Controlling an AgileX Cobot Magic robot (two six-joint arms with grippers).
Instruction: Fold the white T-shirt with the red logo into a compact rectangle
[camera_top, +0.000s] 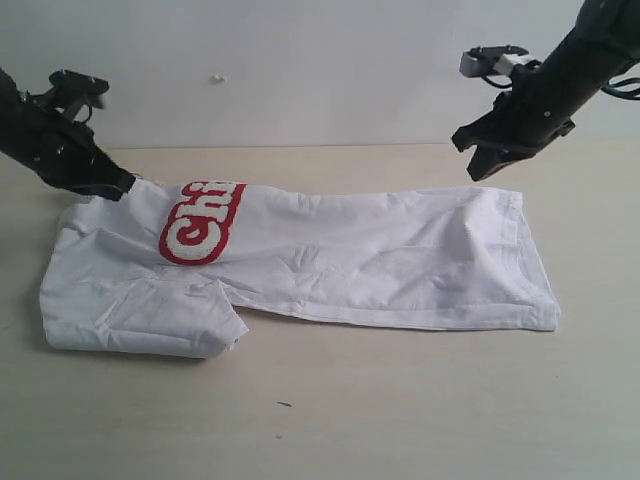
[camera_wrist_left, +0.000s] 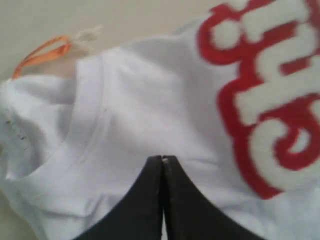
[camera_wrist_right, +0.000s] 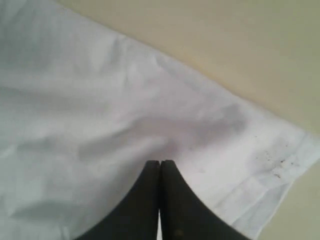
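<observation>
Shirt: white T-shirt (camera_top: 330, 265) lies part-folded on the table (camera_top: 400, 420).
Logo: red logo (camera_top: 200, 225) faces up at its left end.
Left gripper (camera_top: 118, 185): my fingers are pressed together, gripping nothing, by the collar (camera_wrist_left: 90, 125); my wrist camera catches the orange neck tag (camera_wrist_left: 42, 52).
Right gripper (camera_top: 485, 160): closed and empty; the exterior view shows it lifted above the hem (camera_wrist_right: 280, 170).

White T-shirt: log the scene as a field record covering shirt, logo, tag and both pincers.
shirt: white T-shirt lying wrinkled on the table, partly folded into a long band
logo: red logo only partly showing, at the collar end
tag: orange neck tag beside the collar
left pincer: shut, at the collar end
right pincer: shut, raised over the other end
</observation>
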